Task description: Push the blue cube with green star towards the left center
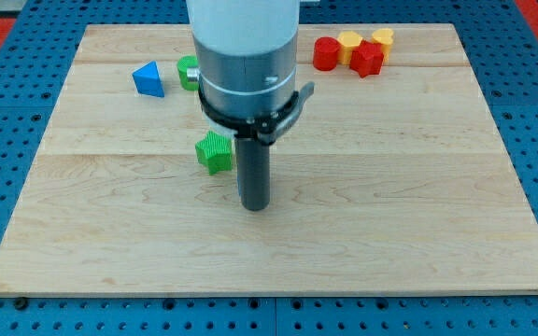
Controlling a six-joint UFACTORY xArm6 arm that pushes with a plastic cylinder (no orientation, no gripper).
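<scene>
A green star block (215, 152) lies on the wooden board (110, 233) near its middle, a little left. My tip (255, 205) stands just right of it and slightly lower, apart from it. A blue block (148, 80), wedge-like in shape, lies near the view's top left. A green block (188, 72) sits right of the blue one, partly hidden behind my arm (246, 65).
A cluster at the view's top right holds a red cylinder-like block (325, 53), a red block (367, 60), a yellow block (349, 41) and another yellow block (382, 37). The board rests on a blue perforated table (7, 140).
</scene>
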